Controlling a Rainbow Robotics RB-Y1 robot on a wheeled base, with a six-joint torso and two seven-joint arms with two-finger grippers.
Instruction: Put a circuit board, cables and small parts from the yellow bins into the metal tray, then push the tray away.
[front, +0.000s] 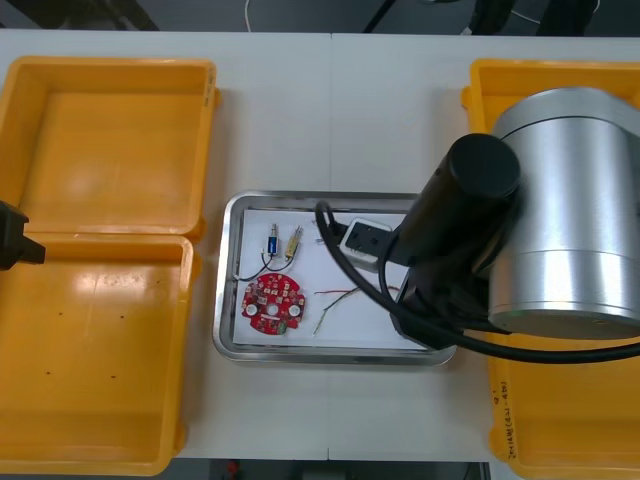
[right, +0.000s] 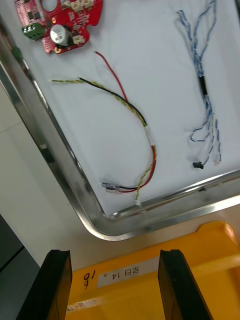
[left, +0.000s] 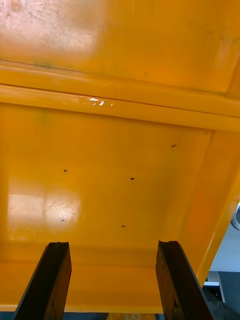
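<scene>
Right end effector (right: 114, 256) gapes empty just beside the metal tray (right: 50, 150); left end effector (left: 112, 247) gapes above yellow bin (left: 120, 165).

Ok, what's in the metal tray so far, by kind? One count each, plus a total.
Red circuit board: 1
Red and yellow cable: 1
Blue and white cable: 1
Small metal parts: 2
Thin black strand, maybe a cable: 1
Total: 6 in the metal tray, 5 of them sure; the right arm hides part of it.
</scene>
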